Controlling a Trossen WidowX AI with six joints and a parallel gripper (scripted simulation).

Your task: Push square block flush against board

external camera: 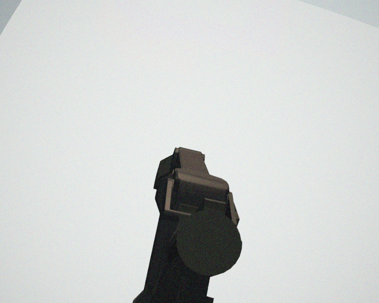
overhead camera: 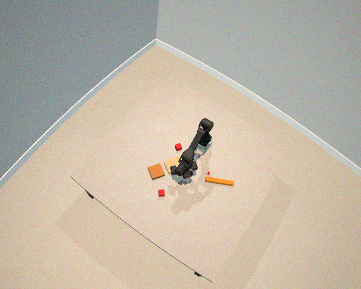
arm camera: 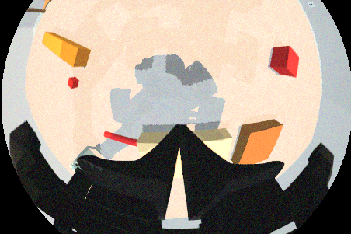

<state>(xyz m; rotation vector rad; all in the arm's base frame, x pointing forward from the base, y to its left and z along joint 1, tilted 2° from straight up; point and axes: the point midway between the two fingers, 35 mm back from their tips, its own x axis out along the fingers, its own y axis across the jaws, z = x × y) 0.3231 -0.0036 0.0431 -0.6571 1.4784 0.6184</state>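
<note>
The square block point(overhead camera: 156, 171) point(arm camera: 262, 142), flat and orange-brown, lies to the left of the pale yellow board point(overhead camera: 170, 165) point(arm camera: 222, 148) in the top view. A narrow gap shows between their facing sides, and they look roughly parallel. My gripper point(overhead camera: 184, 172) point(arm camera: 179, 129) is shut and empty. It hangs above the floor at the board's lower right in the top view. The arm and gripper hide the right part of the board there, and the fingers hide its middle in the wrist view. The exterior view shows mostly the dark arm, with neither part in view.
A red cube point(overhead camera: 161, 192) point(arm camera: 285, 61) lies below the block, another red cube point(overhead camera: 178, 147) above the board. An orange bar point(overhead camera: 219, 181) point(arm camera: 64, 49) and a tiny red cube point(overhead camera: 208, 172) point(arm camera: 73, 82) lie to the right. A red rod point(arm camera: 120, 138) lies beside the board.
</note>
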